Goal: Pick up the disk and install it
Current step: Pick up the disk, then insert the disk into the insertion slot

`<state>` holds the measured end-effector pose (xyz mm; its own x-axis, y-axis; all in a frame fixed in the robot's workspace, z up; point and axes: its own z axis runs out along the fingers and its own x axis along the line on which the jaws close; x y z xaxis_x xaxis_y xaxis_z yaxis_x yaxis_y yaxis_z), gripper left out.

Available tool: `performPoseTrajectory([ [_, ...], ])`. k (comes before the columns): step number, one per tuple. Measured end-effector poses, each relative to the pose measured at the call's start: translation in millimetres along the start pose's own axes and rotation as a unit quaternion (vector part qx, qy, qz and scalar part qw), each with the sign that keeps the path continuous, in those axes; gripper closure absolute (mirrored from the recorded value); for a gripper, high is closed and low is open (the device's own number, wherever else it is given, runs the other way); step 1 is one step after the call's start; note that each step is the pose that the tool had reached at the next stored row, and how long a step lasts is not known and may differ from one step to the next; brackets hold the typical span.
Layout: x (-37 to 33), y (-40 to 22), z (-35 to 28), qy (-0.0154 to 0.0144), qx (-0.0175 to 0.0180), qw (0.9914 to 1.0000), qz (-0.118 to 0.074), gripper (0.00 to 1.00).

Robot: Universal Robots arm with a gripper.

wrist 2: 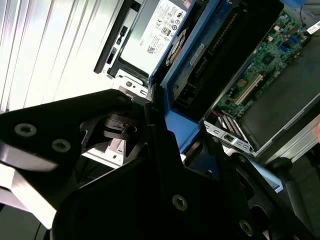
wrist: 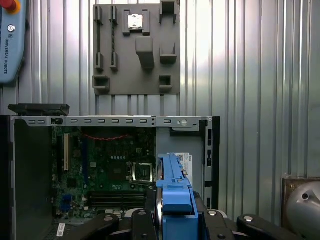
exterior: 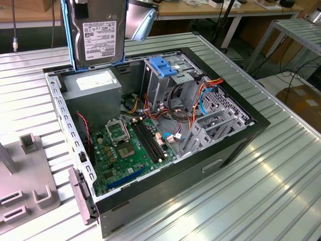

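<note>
The disk [exterior: 98, 32], a silver hard drive with a white barcode label in a blue plastic frame, hangs upright in the air above the back corner of the open computer case [exterior: 150, 130], on the exterior view's left. It is just over the grey power supply box [exterior: 93, 85]. In the first wrist view the disk [wrist: 172, 192] is edge-on, with my gripper [wrist: 174, 222] shut on its blue frame, a black finger [wrist: 150, 220] on either side. The second wrist view has the disk [wrist 2: 210, 65] running out from the black gripper body over the case.
Inside the case are the green motherboard [exterior: 125, 145], a metal drive cage with a blue latch [exterior: 163, 65], and cable bundles [exterior: 205, 95]. A grey fixture plate [exterior: 25, 175] lies on the ribbed metal table beside the case. A teach pendant [wrist: 10, 40] rests farther off.
</note>
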<state>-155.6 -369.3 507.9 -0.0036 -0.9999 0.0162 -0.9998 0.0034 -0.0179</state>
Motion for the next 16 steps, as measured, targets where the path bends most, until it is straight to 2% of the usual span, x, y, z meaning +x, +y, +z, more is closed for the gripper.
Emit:
performPoseTrajectory([
  [2,0.3,-6.5,0.3,0.0000,0.0000,1.00000,0.000,0.63],
  [5,3.2,-9.9,0.5,0.0000,0.0000,1.00000,0.000,0.63],
  [16,4.9,-10.8,0.6,0.0001,0.0000,1.00000,0.000,0.63],
])
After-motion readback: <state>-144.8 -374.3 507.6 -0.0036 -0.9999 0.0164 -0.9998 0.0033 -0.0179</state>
